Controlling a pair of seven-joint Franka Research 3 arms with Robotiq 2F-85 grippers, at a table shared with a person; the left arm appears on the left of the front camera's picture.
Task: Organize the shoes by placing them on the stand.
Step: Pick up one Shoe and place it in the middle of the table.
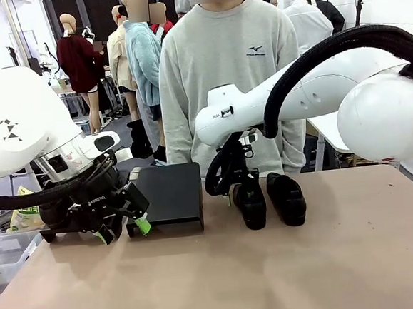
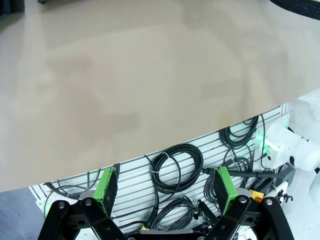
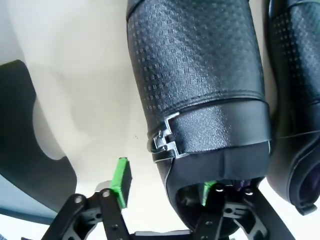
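Two black shoes stand side by side on the beige table, a left one [image 1: 251, 207] and a right one [image 1: 287, 198]. My right gripper [image 1: 239, 188] comes down at the heel of the left shoe [image 3: 195, 60]. In the right wrist view its jaws [image 3: 165, 176] straddle the shoe's collar wall. One green pad [image 3: 122, 177] stands outside with a gap to the leather, the other [image 3: 207, 189] is inside the opening. The second shoe [image 3: 295, 75] lies alongside. The low black stand [image 1: 170, 193] sits left of the shoes. My left gripper [image 1: 122, 230] hangs open beside it, nothing between its fingers [image 2: 107, 182].
A person in a grey sweatshirt [image 1: 229, 74] stands at the far edge behind the shoes. A clear plastic bin [image 1: 3, 253] sits off the table's left side. Coiled cables [image 2: 177, 165] lie below the near table edge. The near half of the tabletop [image 1: 273, 278] is bare.
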